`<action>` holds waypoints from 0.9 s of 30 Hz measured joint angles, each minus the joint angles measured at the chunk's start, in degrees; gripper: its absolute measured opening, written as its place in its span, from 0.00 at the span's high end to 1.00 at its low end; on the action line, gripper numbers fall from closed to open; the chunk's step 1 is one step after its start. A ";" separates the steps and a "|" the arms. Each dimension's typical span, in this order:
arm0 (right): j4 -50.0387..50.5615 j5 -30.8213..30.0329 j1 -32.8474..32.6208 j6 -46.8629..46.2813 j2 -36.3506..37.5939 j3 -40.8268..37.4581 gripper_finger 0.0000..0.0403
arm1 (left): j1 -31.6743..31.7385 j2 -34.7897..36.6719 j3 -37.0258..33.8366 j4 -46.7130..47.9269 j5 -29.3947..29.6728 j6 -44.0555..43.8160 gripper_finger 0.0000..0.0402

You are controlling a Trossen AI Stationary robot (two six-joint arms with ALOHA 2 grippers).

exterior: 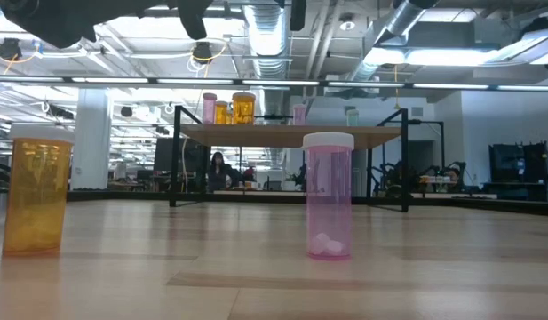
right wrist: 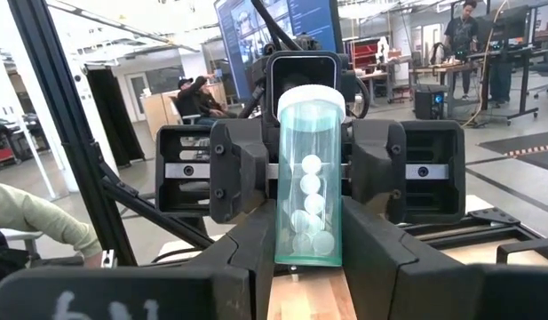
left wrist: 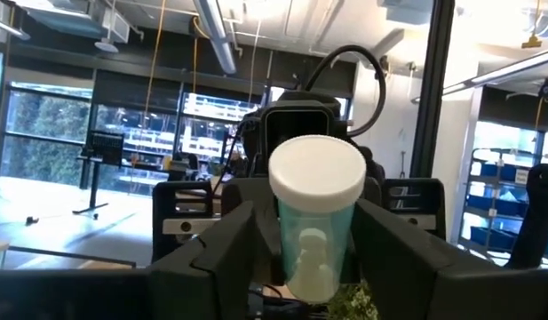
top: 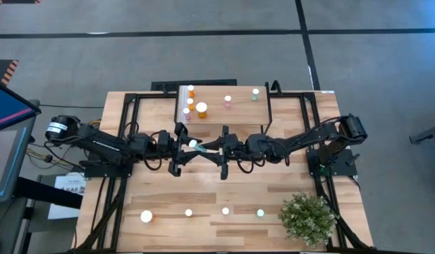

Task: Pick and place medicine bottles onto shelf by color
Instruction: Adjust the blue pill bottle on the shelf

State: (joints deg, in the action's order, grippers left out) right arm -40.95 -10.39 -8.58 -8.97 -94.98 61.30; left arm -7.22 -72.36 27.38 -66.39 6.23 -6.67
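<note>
A teal medicine bottle (top: 196, 145) with a white cap is held above the table's middle, between my two grippers, which face each other. My right gripper (right wrist: 309, 260) is shut on it. My left gripper (left wrist: 305, 253) is open. Its fingers stand close on either side of the bottle's body just below the cap (left wrist: 316, 173), and a thin gap still shows. The shelf (top: 238, 113) stands at the far side. Orange, pink and teal bottles stand upright on its top. My right gripper pinches the teal bottle's bottom end (right wrist: 309, 252) between its two fingers. The fingers come about level from the table's right. The bottle reaches on past the fingertips toward my left gripper, slanted with its cap end (right wrist: 311, 96) farthest away, clear of the table.
Several bottles stand near the table's front edge: a large orange one (top: 146, 216), two small ones (top: 189, 212) (top: 225, 210) and a teal one (top: 260, 212). A potted plant (top: 307, 217) stands at the near right. Black frame legs (top: 125, 120) flank the shelf.
</note>
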 joint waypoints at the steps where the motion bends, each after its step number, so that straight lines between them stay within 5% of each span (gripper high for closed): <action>1: 0.00 0.00 0.00 -0.02 0.00 0.00 0.67 | 0.00 0.00 0.00 0.00 -0.12 -0.01 0.59; 16: 1.45 -0.02 0.04 -0.17 0.07 -0.02 0.67 | 0.00 0.09 0.00 1.58 0.07 -0.03 0.72; 27: 7.00 0.02 0.04 -0.15 0.73 -0.02 0.52 | 0.04 1.11 -0.06 6.27 0.72 -0.50 0.73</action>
State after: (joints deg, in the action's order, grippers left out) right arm -33.95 -10.37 -8.54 -9.13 -94.25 61.28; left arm -7.19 -71.25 27.32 -60.12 6.95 -7.17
